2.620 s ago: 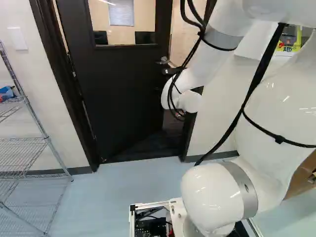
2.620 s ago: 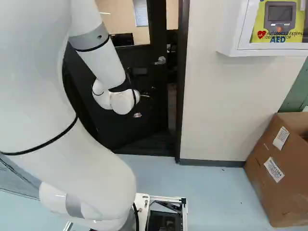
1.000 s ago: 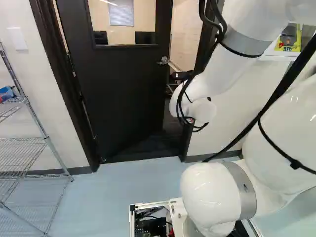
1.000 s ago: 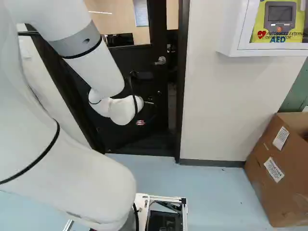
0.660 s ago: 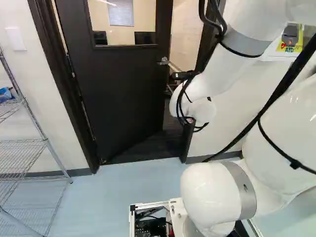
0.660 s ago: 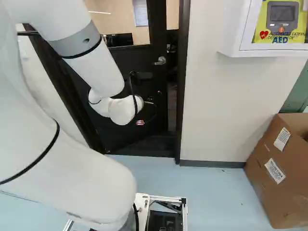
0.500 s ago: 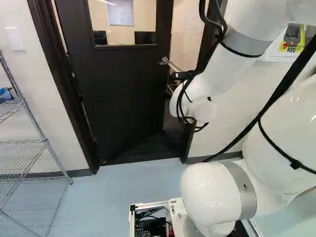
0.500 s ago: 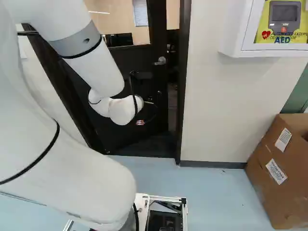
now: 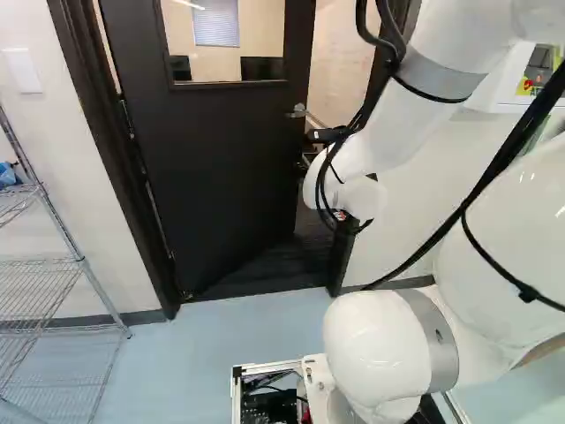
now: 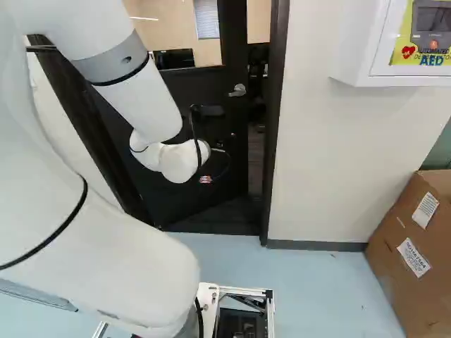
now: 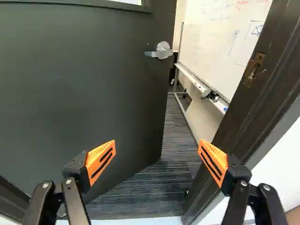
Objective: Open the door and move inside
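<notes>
Left base view: looking at a black door (image 9: 212, 177) with a glass window (image 9: 234, 40), standing partly open in a dark frame (image 9: 99, 97). Can see its silver lever handle (image 9: 297, 110) near the free edge, just above the bent wrist of the white jointed arm (image 9: 380, 132). At the view's left, find a silver wire shelf unit (image 9: 84, 259); at the upper right, partly behind the arm, a white wall cabinet.

Right base view: seeing the same door ajar beyond the white wrist, with the handle to the right of and above it. Find the white wall cabinet (image 10: 370, 79) at the upper right, holding a yellow and grey device (image 10: 431, 28), and below it, on the pale blue floor (image 10: 310, 289), a brown cardboard box (image 10: 430, 246).

Wrist view: holding the black gripper (image 11: 157, 150) spread wide, orange pads (image 11: 101, 161) well apart, pinching nothing. Facing the open gap between the door's edge and the frame, with the door ahead of one finger and the frame ahead of the other. Beyond, can see grey striped flooring (image 11: 145, 192) and a marked whiteboard (image 11: 220, 51).
</notes>
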